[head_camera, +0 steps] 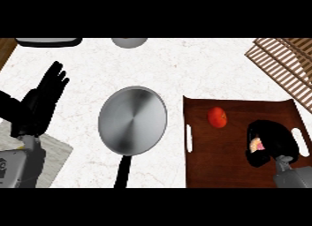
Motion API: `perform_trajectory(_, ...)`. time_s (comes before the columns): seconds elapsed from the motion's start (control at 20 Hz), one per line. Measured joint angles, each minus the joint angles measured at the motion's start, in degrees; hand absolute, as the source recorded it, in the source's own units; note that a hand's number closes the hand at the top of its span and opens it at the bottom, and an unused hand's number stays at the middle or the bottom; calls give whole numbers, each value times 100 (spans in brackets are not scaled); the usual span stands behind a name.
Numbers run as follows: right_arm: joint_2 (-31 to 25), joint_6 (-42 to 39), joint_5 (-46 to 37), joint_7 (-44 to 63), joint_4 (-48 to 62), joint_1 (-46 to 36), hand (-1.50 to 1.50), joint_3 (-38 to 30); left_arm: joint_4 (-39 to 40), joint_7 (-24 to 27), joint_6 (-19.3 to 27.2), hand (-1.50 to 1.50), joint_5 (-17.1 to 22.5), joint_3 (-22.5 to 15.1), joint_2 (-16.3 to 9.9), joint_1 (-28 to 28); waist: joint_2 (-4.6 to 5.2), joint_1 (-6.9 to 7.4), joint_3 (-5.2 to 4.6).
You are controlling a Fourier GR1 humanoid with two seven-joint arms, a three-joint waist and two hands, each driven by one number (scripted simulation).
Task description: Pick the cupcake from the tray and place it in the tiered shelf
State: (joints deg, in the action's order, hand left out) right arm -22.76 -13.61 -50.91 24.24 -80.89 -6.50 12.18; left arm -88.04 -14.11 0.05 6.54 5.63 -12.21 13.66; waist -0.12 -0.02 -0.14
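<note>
With my right hand (pixel 270 140) curled round the cupcake (pixel 256 144) on the tray (pixel 240 170), lifting carelessly could snag the rim or tilt it.

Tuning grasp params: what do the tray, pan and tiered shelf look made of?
Tray: dark reddish-brown, matte, probably wood or wood-look, with cut-out handle slots. Pan: brushed metal, likely steel, with a radial sheen; black handle, material unclear. Tiered shelf: light brown slats, apparently wood.
</note>
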Motion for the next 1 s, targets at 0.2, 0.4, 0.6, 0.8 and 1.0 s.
perform_trajectory(0.2, 233, 92, -125, -611, -374, 97, 150, 664, 146, 140, -22, 0, -32, -2, 31, 14, 4, -4, 7)
perform_trajectory(0.4, 210, 135, -186, -1260, -1181, 527, 150, 1348, 90, 1, 3, 0, -14, 45, -9, 51, -14, -40, 12)
perform_trajectory(0.6, 345, 222, 226, -1484, -2233, 951, 150, 1403, 195, 153, 37, 0, -73, 59, 26, 12, -16, -104, 12)
perform_trajectory(0.8, 578, 367, 802, -1474, -3293, 1184, 150, 1076, 144, 107, 40, 0, -64, 88, 0, 21, -24, -128, 13)
perform_trajectory(1.0, 652, 282, 1403, -1155, -4424, 1280, 150, 470, 145, 70, 26, 0, -65, 78, 3, 23, -20, -126, 11)
